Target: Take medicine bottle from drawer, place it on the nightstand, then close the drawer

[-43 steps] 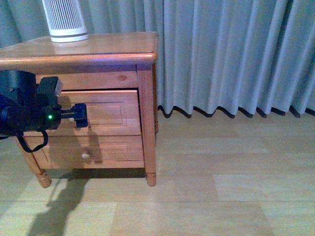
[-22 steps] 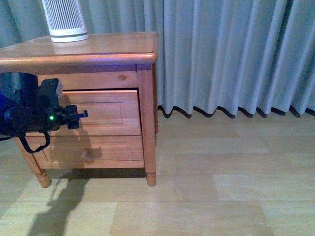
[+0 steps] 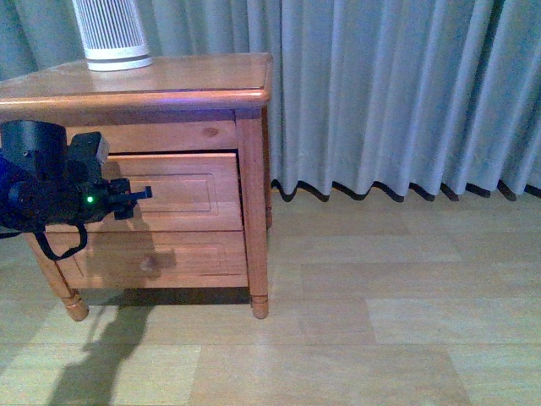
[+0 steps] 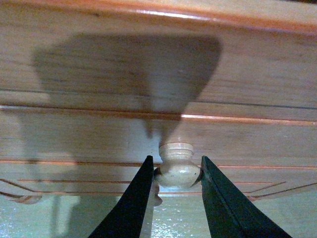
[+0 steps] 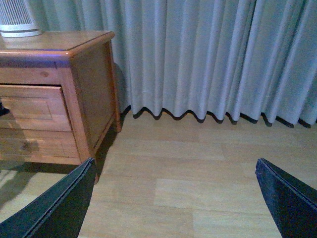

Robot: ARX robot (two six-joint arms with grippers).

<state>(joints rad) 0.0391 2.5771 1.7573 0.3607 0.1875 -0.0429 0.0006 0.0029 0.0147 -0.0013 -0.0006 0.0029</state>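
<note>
In the front view, the nightstand (image 3: 194,76) is seen at the left. The left end effector (image 3: 139,196) is set against the front of the nightstand's upper drawer (image 3: 190,194). The drawer front appears to stand slightly proud of the frame, but nothing of its inside is shown. The medicine bottle is seen in no view. It is judged to lie inside the drawer, behind the panel and on the far side of the end effector. A ribbed white-grey cylinder (image 3: 110,34) stands at the far left of the nightstand top.

In the left wrist view, the drawer's round wooden knob (image 4: 178,171) is caught between the two dark fingers (image 4: 131,203). Each finger is pressed to one side of the knob, so the left end effector is closed on it. The knob's stem runs straight away from the end effector into the panel. The pull is therefore judged to go back along that line, toward the near side.

In the right wrist view, the right end effector (image 5: 174,163) is spread wide and holds nothing. It is over the wooden floor (image 5: 198,148), to the right of the nightstand and well apart from the drawer. The left arm is plainly the nearer one.
</note>
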